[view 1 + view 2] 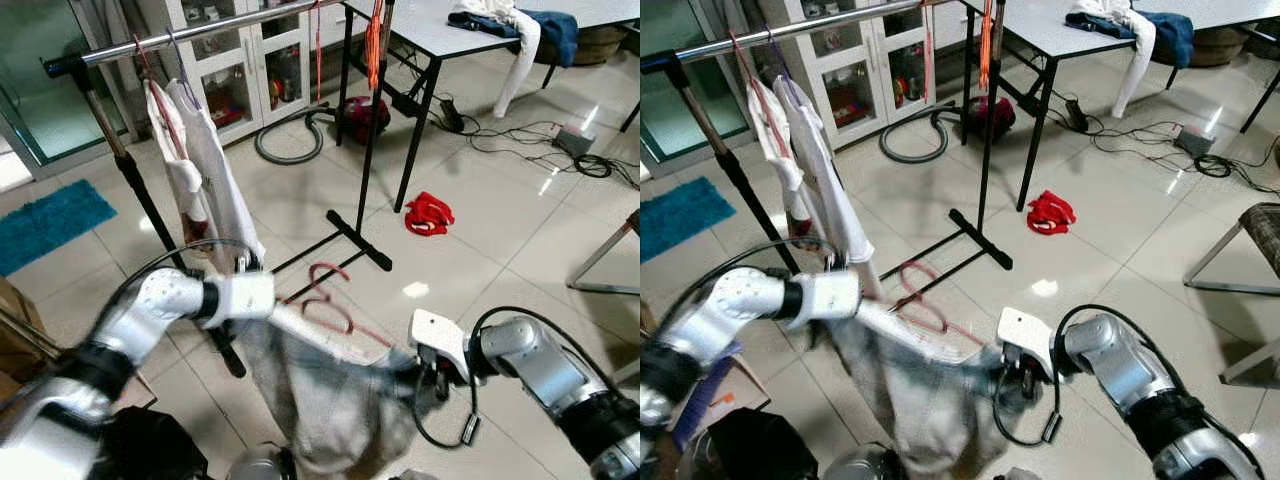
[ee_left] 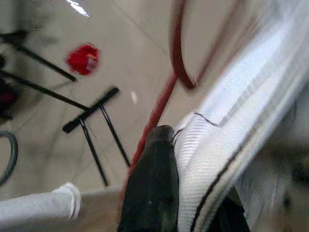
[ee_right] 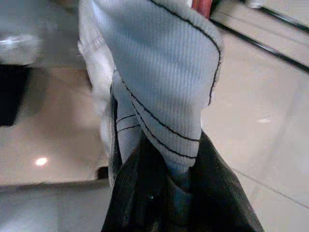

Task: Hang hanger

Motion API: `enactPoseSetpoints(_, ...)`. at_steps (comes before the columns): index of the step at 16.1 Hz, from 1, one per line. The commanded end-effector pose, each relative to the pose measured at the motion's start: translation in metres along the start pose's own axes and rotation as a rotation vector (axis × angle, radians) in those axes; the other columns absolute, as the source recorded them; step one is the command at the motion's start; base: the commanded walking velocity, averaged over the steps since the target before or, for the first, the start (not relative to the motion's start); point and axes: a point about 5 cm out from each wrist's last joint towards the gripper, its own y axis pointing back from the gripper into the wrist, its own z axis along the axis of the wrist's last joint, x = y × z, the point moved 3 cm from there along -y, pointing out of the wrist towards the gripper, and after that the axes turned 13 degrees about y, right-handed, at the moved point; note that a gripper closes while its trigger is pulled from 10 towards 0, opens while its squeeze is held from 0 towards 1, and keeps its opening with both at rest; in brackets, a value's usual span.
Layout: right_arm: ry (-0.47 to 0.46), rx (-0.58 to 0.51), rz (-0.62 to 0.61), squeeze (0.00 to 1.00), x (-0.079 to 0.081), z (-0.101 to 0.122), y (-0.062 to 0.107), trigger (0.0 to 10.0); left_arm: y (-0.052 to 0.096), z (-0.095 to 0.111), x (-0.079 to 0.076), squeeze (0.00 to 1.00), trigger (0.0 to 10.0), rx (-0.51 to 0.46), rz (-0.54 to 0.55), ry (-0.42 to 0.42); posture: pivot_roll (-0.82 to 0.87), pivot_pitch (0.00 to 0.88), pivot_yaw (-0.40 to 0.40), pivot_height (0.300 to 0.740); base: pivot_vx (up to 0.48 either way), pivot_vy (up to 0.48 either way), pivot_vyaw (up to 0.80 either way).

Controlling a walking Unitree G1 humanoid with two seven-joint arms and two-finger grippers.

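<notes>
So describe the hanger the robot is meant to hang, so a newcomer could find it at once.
Start at the clothes rail across the top left, with white garments hanging from it. Come down to the grey garment stretched between the left gripper and right gripper. The red hanger lies along its top edge, low down, unlike those on the rail.
</notes>
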Motion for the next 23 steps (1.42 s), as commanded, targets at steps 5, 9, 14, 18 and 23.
enactPoseSetpoints(5,-0.248,-0.101,-0.483,0.00,-0.039,0.012,-0.010,10.0,0.016,0.004,0.052,0.00,0.0,-0.451,0.564,0.717,-0.05,0.012,0.054,0.740,0.000,0.000,0.00)
enactPoseSetpoints(9,-0.381,-0.206,-0.690,0.00,-0.046,0.022,-0.014,10.0,0.002,-0.015,0.040,0.00,0.0,-0.490,0.687,0.995,-0.05,0.011,0.051,0.740,0.000,0.000,0.00)
enactPoseSetpoints(14,-0.395,-0.194,-0.802,0.00,-0.053,0.024,-0.017,10.0,-0.010,-0.025,0.027,0.00,0.0,-0.343,0.683,0.919,-0.06,0.000,0.050,0.740,0.000,0.000,-0.12)
enactPoseSetpoints(18,-0.499,-0.130,-0.777,0.00,-0.041,0.001,-0.033,10.0,-0.028,-0.053,0.002,0.00,0.0,-0.257,0.704,1.113,-0.06,0.000,0.050,0.740,0.000,0.000,-0.58)
enactPoseSetpoints(23,-0.732,-0.007,-0.776,0.00,-0.022,-0.032,-0.052,10.0,-0.051,-0.075,-0.029,0.00,0.0,-0.068,0.710,1.176,-0.06,0.000,0.048,0.740,0.000,0.000,-0.61)
